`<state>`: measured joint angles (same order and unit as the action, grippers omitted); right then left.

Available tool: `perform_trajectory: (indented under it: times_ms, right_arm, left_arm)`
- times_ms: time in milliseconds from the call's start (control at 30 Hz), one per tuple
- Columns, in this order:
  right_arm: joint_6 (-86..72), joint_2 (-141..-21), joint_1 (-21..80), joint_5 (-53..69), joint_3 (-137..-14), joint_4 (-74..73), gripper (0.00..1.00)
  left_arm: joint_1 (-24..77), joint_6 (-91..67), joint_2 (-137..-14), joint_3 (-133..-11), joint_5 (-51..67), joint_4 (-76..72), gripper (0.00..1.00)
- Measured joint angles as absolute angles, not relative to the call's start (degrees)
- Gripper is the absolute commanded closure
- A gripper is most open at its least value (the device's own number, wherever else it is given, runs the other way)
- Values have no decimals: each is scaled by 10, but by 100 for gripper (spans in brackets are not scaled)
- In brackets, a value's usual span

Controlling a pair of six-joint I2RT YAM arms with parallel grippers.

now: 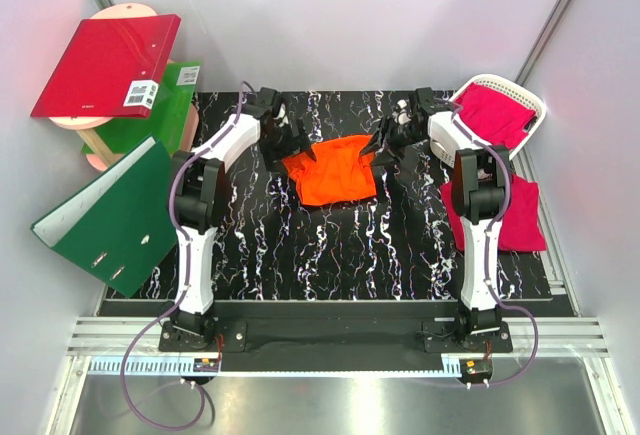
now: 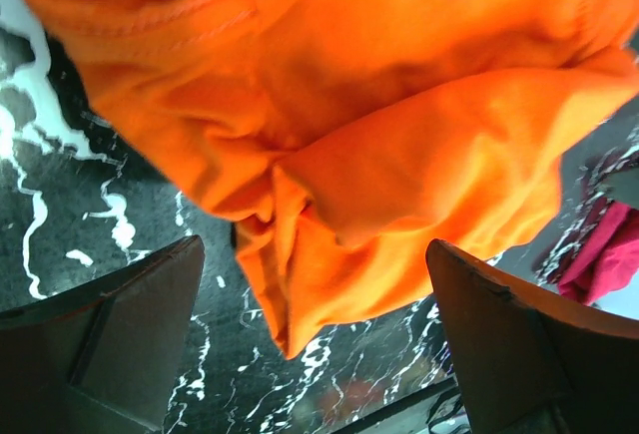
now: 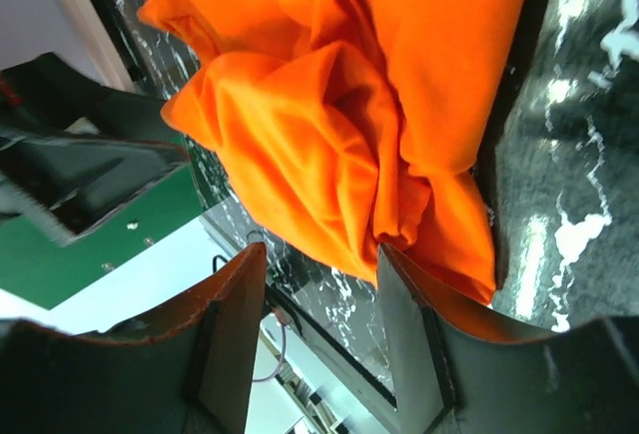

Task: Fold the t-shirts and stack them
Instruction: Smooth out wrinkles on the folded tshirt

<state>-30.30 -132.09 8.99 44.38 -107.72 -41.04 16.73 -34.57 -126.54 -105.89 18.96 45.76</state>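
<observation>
Bright orange cloth t-shirt [image 1: 335, 170] lies crumpled mid-counter, between the two arms' jaws.
The left jaws stand wide open at the shirt's left edge, its folds lying loose between them. The right jaws stand apart at its right edge. One magenta-pink t-shirt [image 1: 495, 115] sits in the white plastic lattice basket [image 1: 538, 107]; another magenta-pink t-shirt [image 1: 522, 217] lies on the black marbled counter [image 1: 330, 245], partly under the right arm [image 1: 480, 235].
</observation>
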Motion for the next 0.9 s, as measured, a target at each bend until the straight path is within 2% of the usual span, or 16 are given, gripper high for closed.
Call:
perform_trajectory:
  times_ms: [233,333,433,533,567,600,633,667,900]
  right_arm:
    - [-298,-1356,95,430,-1110,-414,43]
    - [-298,-1377,100,429,-1130,-413,43]
    - [-301,-1399,105,430,-1155,-412,43]
    - [-305,-1422,110,432,-1185,-412,45]
    - [-307,-1429,112,432,-1197,-412,62]
    - [-308,-1434,113,432,-1206,-412,79]
    - [-310,-1440,116,432,-1216,-411,93]
    - [-317,-1446,118,432,-1228,-410,100]
    - [-318,-1453,126,432,-1245,-403,100]
  left_arm:
    - [167,-355,-1293,-1120,188,456,1]
    - [167,-361,-1309,-1129,188,453,7]
    - [167,-366,-1327,-1129,189,454,18]
    - [167,-371,-1345,-1129,191,455,56]
    - [167,-373,-1349,-1130,192,456,69]
    - [167,-376,-1352,-1131,193,457,98]
    - [167,-373,-1354,-1133,194,458,100]
    - [167,-373,-1355,-1136,196,459,100]
    - [167,-375,-1355,-1141,196,458,100]
